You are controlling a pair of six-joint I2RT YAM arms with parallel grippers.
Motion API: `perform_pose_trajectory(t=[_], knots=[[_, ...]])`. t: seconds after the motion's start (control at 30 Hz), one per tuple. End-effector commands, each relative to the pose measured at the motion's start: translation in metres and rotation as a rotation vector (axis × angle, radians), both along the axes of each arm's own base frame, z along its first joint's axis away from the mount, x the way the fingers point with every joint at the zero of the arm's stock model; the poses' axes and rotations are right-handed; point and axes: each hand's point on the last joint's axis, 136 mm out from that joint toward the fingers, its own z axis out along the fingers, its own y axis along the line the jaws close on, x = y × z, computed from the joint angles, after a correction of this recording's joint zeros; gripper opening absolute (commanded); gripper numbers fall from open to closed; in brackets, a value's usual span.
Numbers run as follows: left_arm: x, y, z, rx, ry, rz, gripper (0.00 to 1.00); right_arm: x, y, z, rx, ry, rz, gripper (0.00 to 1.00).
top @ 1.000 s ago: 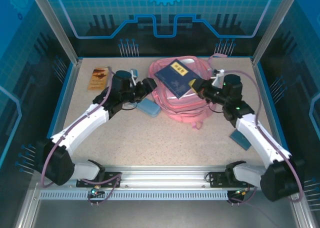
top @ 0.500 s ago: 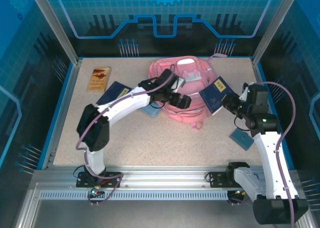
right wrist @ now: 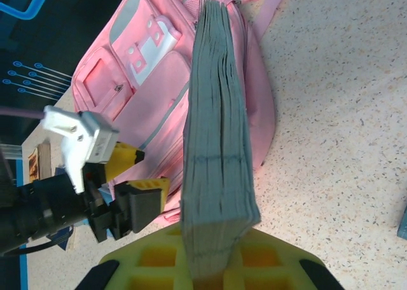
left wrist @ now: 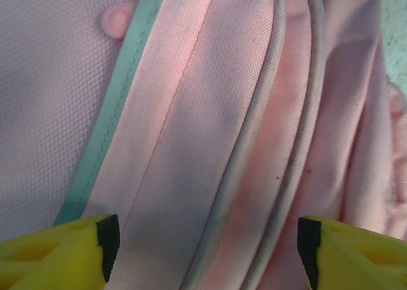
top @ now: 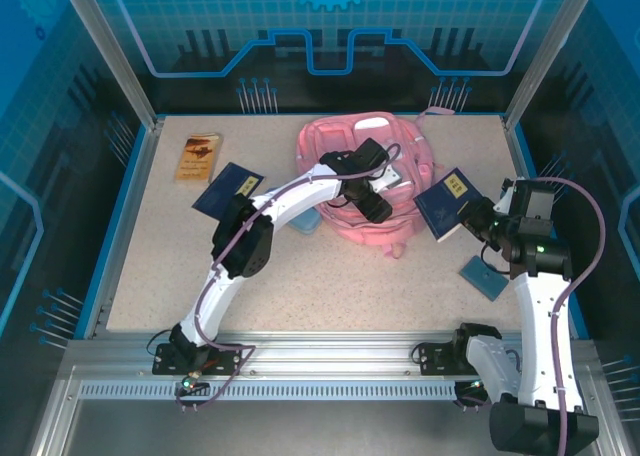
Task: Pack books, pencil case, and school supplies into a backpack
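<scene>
Pink backpack [top: 330,141] lies front up at the far middle of the tabletop [top: 330,286]. Close over it hangs the left end effector [top: 375,204], jaws wide apart, gripping nothing. Just right of the backpack, the right end effector [top: 478,219] is clamped on a navy book [top: 447,201], lifted and tilted. By the backpack's left edge sits the pencil case [top: 305,219]; a second navy book [top: 228,188] and a tan book [top: 199,156] lie further left.
</scene>
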Motion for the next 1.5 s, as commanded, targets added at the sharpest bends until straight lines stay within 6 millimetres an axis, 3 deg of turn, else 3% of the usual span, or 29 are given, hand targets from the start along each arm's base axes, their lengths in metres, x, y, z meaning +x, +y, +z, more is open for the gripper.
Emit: perform_pose_trajectory(t=[0.0, 0.1, 0.2, 0.4, 0.5, 0.57, 0.67, 0.77, 0.93, 1.0, 1.17, 1.47], knots=[[0.007, 0.005, -0.006, 0.066, -0.033, -0.038, 0.71, -0.001, 0.005, 0.004, 0.031, -0.023, 0.023, 0.07], [0.021, 0.007, -0.01, 0.095, -0.078, -0.006, 0.62, -0.002, 0.007, 0.002, 0.045, -0.021, 0.03, 0.08], [0.032, 0.008, -0.011, 0.109, -0.125, 0.016, 0.6, -0.004, 0.008, 0.001, 0.05, -0.018, 0.033, 0.08], [0.037, 0.007, -0.021, 0.142, -0.139, -0.006, 0.73, -0.01, 0.009, 0.003, 0.048, -0.02, 0.035, 0.08], [0.035, 0.008, -0.028, 0.158, -0.126, -0.032, 0.74, -0.012, 0.011, 0.004, 0.052, -0.021, 0.041, 0.08], [0.036, 0.01, -0.032, 0.173, -0.124, -0.031, 0.66, -0.013, 0.011, 0.004, 0.052, -0.021, 0.039, 0.09], [0.041, 0.012, -0.028, 0.175, -0.138, 0.012, 0.43, -0.015, 0.011, 0.005, 0.048, -0.022, 0.039, 0.09], [0.047, 0.012, -0.008, 0.138, -0.176, 0.07, 0.26, -0.019, 0.009, 0.006, 0.034, -0.016, 0.032, 0.09], [0.06, 0.01, 0.065, 0.0, -0.309, 0.175, 0.0, -0.026, 0.0, 0.008, -0.017, -0.004, -0.006, 0.09], [0.065, 0.014, 0.097, -0.049, -0.37, 0.23, 0.0, -0.03, -0.005, 0.008, -0.043, 0.004, -0.032, 0.09], [0.071, 0.027, 0.152, -0.141, -0.473, 0.344, 0.0, -0.033, -0.007, 0.008, -0.047, -0.004, -0.051, 0.09], [0.059, 0.026, 0.217, -0.341, -0.492, 0.41, 0.0, -0.009, 0.042, 0.032, 0.23, -0.165, 0.14, 0.09]])
